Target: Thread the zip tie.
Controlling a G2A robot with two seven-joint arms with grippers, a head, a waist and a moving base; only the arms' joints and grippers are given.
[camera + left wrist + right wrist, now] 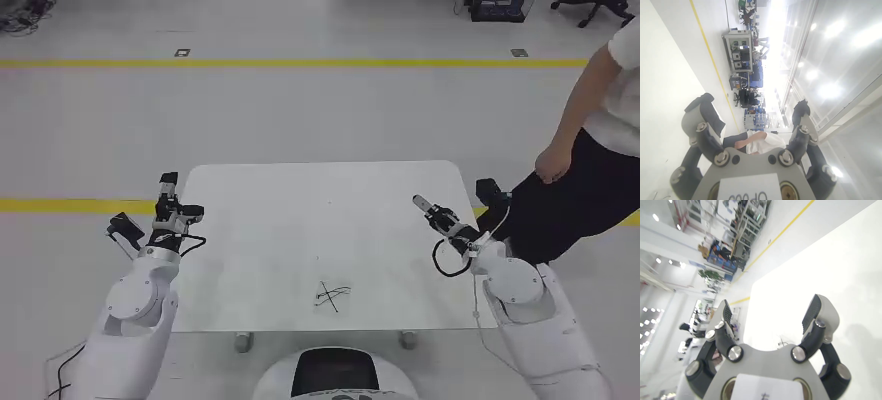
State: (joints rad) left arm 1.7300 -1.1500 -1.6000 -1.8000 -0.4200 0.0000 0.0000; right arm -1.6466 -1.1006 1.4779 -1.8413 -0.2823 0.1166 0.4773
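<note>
Heads up on the zip tie (332, 294): it's lying flat on the white surface (300, 210), close to the robot-side edge and about midway between the two arms. It looks like a few thin dark strands crossed over each other, though I can't tell how many.

I'd expect almost no weight, a springy strap that bends easily, and smooth plastic that slips if you pinch it loosely. Since it lies so flat, scraping it up will probably be fiddly. I'd grab the strap a little behind the pointed tail with one hand and hold it near the head with the other. From up here I can't tell which end is which.

Your left hand (753, 103) is spread wide with nothing in it, and so is the right hand (771, 301). Both are out by the surface's side edges, well apart from the tie.

Writing-wise, each hand's base plate has a white sticker (749, 186) with print cut off at the edge. No markings can be made out on the tie.
</note>
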